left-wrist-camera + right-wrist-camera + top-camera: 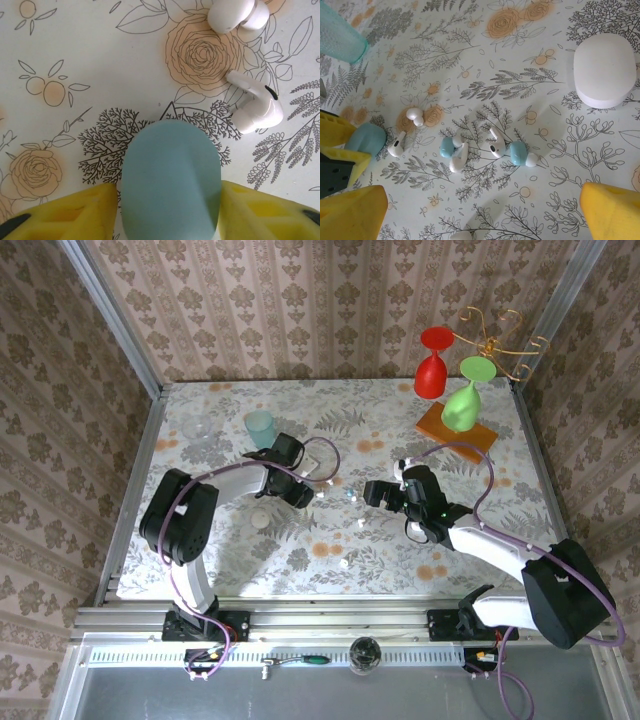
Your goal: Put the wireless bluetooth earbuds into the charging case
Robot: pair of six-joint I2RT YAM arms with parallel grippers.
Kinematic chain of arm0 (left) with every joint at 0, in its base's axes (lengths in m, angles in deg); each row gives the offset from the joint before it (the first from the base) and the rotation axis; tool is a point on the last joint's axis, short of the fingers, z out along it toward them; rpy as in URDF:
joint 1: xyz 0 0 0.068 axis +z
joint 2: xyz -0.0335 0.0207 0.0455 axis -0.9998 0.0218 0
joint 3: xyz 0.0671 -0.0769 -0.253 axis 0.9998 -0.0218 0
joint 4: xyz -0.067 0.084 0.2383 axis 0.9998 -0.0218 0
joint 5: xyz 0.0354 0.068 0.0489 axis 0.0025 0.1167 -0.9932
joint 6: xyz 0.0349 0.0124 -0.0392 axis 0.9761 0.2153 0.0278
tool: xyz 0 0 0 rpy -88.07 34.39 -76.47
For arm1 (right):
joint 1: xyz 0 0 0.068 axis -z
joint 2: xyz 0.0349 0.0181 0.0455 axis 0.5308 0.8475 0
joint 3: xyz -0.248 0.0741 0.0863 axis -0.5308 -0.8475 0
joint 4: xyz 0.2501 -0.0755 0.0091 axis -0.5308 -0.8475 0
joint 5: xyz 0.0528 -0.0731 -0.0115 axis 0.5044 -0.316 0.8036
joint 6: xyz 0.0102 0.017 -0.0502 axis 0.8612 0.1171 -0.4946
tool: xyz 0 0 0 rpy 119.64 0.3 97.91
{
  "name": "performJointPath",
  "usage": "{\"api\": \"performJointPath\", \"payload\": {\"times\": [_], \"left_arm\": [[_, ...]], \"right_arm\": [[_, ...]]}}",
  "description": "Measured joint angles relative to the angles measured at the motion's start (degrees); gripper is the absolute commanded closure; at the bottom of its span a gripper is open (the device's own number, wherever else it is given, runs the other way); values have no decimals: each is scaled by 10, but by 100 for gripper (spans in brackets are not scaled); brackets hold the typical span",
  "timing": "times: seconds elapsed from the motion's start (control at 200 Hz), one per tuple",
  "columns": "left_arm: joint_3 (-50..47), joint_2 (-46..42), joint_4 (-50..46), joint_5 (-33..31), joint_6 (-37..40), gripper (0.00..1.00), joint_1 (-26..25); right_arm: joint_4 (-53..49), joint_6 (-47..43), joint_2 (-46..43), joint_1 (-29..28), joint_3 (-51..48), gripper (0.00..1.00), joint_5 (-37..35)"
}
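From above: both arms reach to the middle of the table (250,565). The left gripper (298,492) and right gripper (375,492) face each other across the scattered earbuds (345,494). Probable division of labour: one arm steadies a case, the other feeds the buds in.

Left wrist: the yellow fingers (75,215) sit flush against both flanks of a teal case (170,175). The jaws are partly closed and clamped on it. Gripping across the width would presumably leave the top reachable. No lid seam is visible, so I cannot tell whether it is open or closed. Two white earbuds lie just beyond the case. The nearer one is close to it but not touching.

Right wrist: the jaws are at full spread, with nothing between the fingers (350,215). The gripper hovers over the table looking down on the buds, probably to choose one. Several white earbuds lie loose mid-view, between the teal case at left and a white case (605,70) at upper right. Two rest against small teal pieces (518,152) whose nature is unclear. No bud is seated in either case yet.
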Motion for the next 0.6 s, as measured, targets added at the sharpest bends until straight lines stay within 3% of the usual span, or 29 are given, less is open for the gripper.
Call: {"api": "performJointPath", "payload": {"times": [0.11,0.315,0.6], "left_arm": [[0,0,3,1,-3,64,0],[-2,-3,16,2,0,68,0],[-74,-97,106,52,57,73,0]], "right_arm": [[0,4,0,0,0,0,0],[-6,28,0,7,5,0,7],[-42,91,2,56,45,4,125]]}}
